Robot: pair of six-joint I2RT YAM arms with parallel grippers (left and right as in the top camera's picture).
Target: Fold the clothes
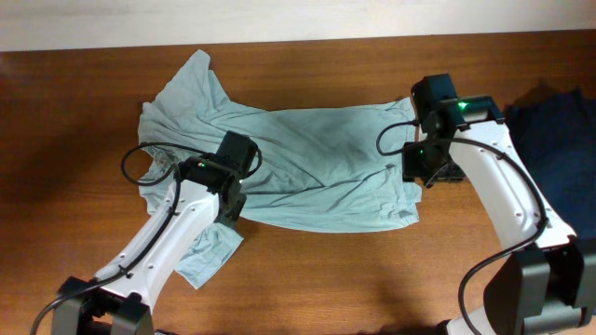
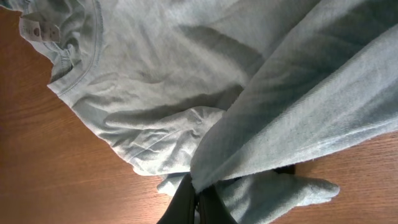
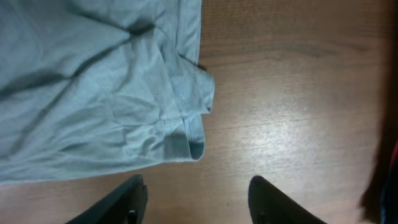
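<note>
One of the clothes is a pale grey-blue T-shirt (image 1: 317,158), lying wrinkled across the middle of the table with a sleeve pointing to the far left. My left gripper (image 1: 233,207) sits at the shirt's near left edge. In the left wrist view it (image 2: 199,205) is shut on a raised fold of the T-shirt (image 2: 292,93), and the collar with its label (image 2: 32,28) lies beyond. My right gripper (image 1: 424,172) is at the shirt's right edge. Its jaws (image 3: 198,190) are open over bare wood, just short of the hem corner (image 3: 186,134), holding nothing.
A dark navy garment (image 1: 559,121) lies at the table's right edge, close to the right arm; a dark strip of it shows in the right wrist view (image 3: 390,180). The brown wooden table (image 1: 372,270) runs to a pale wall at the back.
</note>
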